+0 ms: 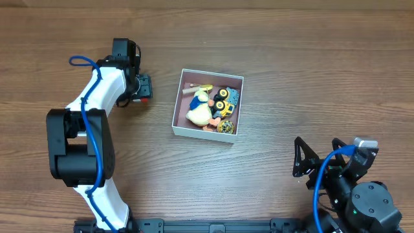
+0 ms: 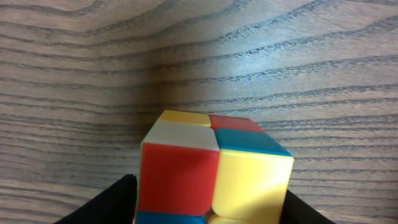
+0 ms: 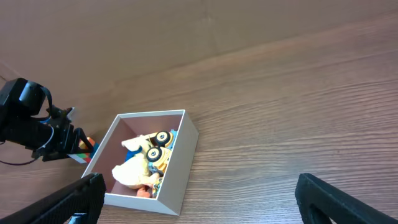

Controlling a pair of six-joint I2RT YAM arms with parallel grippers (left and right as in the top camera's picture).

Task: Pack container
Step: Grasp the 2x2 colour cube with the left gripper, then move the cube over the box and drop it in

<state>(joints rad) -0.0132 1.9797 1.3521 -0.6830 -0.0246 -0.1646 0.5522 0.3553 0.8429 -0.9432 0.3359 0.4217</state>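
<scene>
- left pincer [image 1: 145, 89]: fingers closed flush on two opposite sides of the cube [image 2: 211, 168], low over the table [image 1: 291, 58]; cannot tell if the cube is lifted or resting
- grip sits low on the cube, most of it standing proud beyond the fingertips; likely risk: smooth plastic faces pivot or slide out when the arm swings
- container [image 1: 194, 131] lies near the left pincer, off to its side and outside its own wrist view; risk: travelling too low drives the cube into the near white wall and shoves the light box
- inside the container, a pale duck toy [image 1: 200, 110] and a yellow truck [image 1: 223, 103] already fill much of the floor; bare floor shows mostly on the side nearest the pincer; risk: a release over the pile lets the cube roll off or perch on the rim
- right pincer [image 3: 199, 186]: wide open, empty, well apart on the far side of the container; no bracing there, so any nudge probably moves the box freely
</scene>
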